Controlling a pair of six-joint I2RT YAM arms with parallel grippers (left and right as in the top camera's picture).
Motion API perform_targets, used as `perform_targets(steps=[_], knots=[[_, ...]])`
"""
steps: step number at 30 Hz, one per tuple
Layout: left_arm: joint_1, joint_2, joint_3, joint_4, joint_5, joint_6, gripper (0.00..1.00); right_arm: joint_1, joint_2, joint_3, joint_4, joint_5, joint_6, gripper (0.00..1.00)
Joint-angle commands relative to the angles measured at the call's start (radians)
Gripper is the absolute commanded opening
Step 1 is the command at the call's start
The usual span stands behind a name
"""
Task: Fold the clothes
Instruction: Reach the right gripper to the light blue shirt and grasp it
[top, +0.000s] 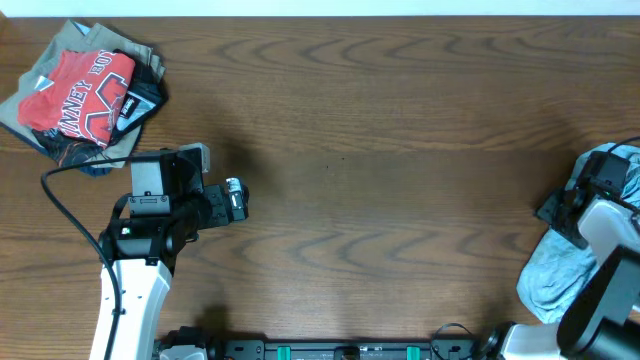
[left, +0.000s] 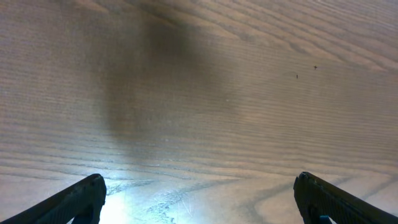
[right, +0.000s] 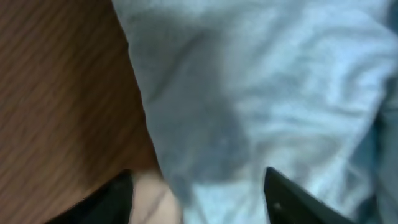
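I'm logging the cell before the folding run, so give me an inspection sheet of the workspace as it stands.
Surface: wooden table, no spills seen.
Job's things: pale blue-grey garment, crumpled at the right edge, not folded.
Clutter: red T-shirt atop khaki and dark garments, far left corner.
Grippers: left end effector open over bare wood; right end effector open, close over the garment.
Cables: black cable looping through the air beside the left arm.
Surroundings: rig bar along the near edge; nothing else seen.

Table (right: 56, 93) shows left of the clothes (right: 261, 93); the gripper (right: 198, 186) straddles the clothes' left edge, fingers wide apart.
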Motion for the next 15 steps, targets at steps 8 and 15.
perform_targets(steps=[8, 15], knots=[[-0.003, 0.001, 0.022, 0.095, 0.005, 0.017, 0.98, -0.001, 0.069, 0.013, 0.088, -0.169, -0.11, 0.01], [-0.003, 0.007, 0.022, 0.153, 0.006, 0.016, 0.98, 0.117, 0.045, 0.108, 0.225, -0.775, -0.253, 0.01]])
